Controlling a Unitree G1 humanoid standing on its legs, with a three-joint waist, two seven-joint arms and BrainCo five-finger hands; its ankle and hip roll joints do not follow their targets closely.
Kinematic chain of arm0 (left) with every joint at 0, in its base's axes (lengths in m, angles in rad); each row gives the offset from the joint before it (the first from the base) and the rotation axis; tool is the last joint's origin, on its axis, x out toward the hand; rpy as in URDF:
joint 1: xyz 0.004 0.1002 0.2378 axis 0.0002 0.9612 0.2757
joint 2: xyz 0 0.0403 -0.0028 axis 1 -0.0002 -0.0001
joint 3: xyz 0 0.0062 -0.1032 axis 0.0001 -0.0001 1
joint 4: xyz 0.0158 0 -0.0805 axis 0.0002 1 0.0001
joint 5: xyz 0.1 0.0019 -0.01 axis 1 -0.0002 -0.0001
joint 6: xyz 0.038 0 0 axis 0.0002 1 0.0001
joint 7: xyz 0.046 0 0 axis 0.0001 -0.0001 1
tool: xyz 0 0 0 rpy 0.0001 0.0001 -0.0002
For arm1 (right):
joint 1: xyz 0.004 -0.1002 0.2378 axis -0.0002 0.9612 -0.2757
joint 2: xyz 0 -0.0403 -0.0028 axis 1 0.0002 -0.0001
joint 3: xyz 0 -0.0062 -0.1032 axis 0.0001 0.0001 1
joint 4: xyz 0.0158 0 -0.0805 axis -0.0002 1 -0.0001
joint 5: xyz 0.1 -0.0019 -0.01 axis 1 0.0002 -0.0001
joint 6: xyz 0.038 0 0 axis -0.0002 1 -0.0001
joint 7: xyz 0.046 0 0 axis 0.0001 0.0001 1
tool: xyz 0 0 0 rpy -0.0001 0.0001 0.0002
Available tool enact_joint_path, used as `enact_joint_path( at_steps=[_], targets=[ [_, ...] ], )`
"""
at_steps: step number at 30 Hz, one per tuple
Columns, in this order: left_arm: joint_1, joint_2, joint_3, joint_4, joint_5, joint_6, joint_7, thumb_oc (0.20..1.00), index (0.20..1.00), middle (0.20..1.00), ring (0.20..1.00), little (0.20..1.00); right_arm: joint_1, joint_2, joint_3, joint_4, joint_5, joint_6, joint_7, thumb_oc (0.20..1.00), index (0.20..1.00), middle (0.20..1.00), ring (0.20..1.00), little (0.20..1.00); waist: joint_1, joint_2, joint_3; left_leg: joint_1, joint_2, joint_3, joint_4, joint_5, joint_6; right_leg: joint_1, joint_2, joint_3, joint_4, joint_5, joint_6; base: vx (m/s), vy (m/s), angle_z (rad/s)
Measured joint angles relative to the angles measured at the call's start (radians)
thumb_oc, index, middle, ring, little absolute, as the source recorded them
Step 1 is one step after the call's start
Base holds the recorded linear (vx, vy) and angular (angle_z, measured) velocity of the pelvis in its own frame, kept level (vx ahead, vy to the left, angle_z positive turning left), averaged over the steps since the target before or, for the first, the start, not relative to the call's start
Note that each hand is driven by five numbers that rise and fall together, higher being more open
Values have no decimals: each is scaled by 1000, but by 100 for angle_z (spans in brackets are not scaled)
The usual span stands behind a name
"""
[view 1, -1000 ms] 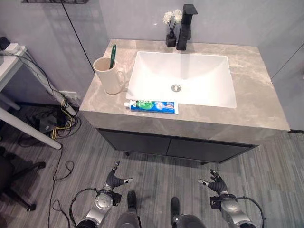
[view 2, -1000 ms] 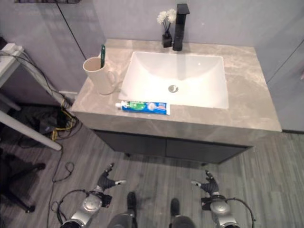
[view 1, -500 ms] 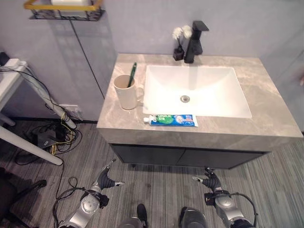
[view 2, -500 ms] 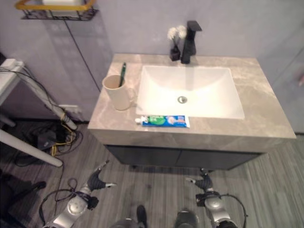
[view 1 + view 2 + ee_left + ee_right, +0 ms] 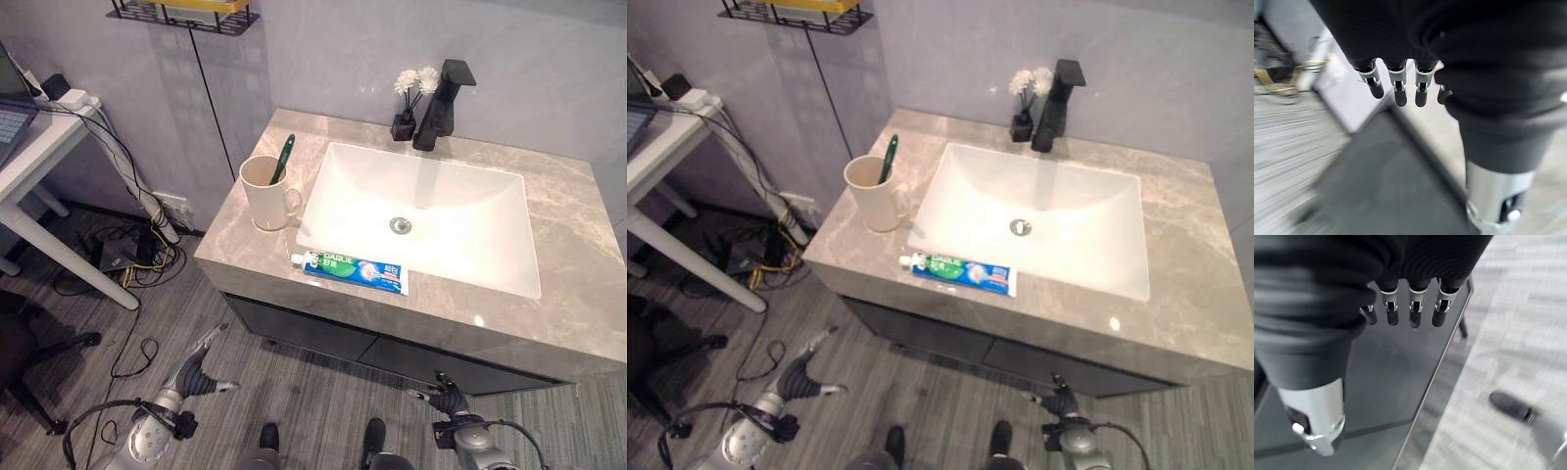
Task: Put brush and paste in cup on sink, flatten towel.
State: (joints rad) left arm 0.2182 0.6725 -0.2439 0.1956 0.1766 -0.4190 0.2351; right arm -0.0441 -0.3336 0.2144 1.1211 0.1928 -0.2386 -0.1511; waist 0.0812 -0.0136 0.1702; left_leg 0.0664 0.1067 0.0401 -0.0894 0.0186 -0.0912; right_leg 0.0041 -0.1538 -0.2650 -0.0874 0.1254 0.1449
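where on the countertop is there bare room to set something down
The widest bare patch is the countertop right of the sink basin, running to its front right corner. The left strip is crowded: the cup holding the toothbrush, with the toothpaste tube along the front edge. The vase and faucet fill the back middle.

Left hand (image 5: 192,377) hanging low below the worktop's front left corner, fingers (image 5: 1396,90) straight and relaxed, thumb apart, holding nothing. Right hand (image 5: 449,400) low beneath the front edge toward the right, fingers (image 5: 1413,313) likewise extended, empty.
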Motion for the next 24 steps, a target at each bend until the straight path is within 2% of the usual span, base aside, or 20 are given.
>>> enact_joint_path(
  at_steps=[1, 6, 10, 16, 18, 23, 24],
  targets=[
    [1, 3, 32, -34, -2, -8, 4, 1000, 1000, 1000, 1000, 1000, 1, -4, -21, 18, 1, 0, -1, 1000, 1000, 1000, 1000, 1000, -1, 6, -2, -1, 7, -1, 0, -1, -9, -1, 6, -1, 0, -2, -3, 57, -99, 0],
    [1, 79, 136, -160, -13, -24, 27, 1000, 1000, 1000, 1000, 1000, 45, 1, -37, 30, 1, 2, 1, 1000, 1000, 1000, 1000, 1000, -4, 27, -18, -15, 4, -9, -1, -2, -12, -6, 7, -10, -8, -4, -5, 34, -62, 4],
    [22, 116, 163, -244, -46, -32, 24, 1000, 1000, 1000, 1000, 1000, 82, 0, -35, 29, 0, 4, 3, 1000, 1000, 1000, 1000, 1000, -9, 48, -38, -17, 2, -8, -4, -2, -12, -12, 2, -9, -8, -4, -3, 9, -12, 1],
    [16, 148, 163, -332, -141, -52, -6, 1000, 1000, 1000, 1000, 1000, 110, -1, -12, 23, -21, 10, 25, 1000, 1000, 1000, 1000, 1000, -22, 69, -71, -35, -2, 5, -3, -1, -13, -40, 3, 9, -8, -1, -4, 7, -2, -7],
    [9, 149, 159, -334, -155, -57, -24, 1000, 1000, 1000, 1000, 1000, 108, -2, -13, 21, -21, 17, 25, 1000, 1000, 1000, 1000, 1000, -41, 78, -73, -35, -3, 14, -6, -1, -12, -46, 2, 16, -8, -1, -3, -3, 16, -13],
    [-39, 179, 116, -335, -171, -58, -65, 1000, 1000, 1000, 1000, 1000, 105, -12, -14, -6, -21, 17, 25, 1000, 1000, 1000, 1000, 1000, -45, 99, -71, -51, -5, 62, -6, -1, -12, -93, 1, 67, -8, 19, -4, 6, 25, -25],
    [-49, 185, 102, -335, -170, -58, -77, 1000, 1000, 1000, 1000, 1000, 105, -19, -14, -10, -20, 17, 25, 1000, 1000, 1000, 1000, 1000, -62, 107, -66, -50, -11, 63, -7, -1, -12, -93, 0, 69, -8, 20, -3, 8, 23, -16]
  ],
)
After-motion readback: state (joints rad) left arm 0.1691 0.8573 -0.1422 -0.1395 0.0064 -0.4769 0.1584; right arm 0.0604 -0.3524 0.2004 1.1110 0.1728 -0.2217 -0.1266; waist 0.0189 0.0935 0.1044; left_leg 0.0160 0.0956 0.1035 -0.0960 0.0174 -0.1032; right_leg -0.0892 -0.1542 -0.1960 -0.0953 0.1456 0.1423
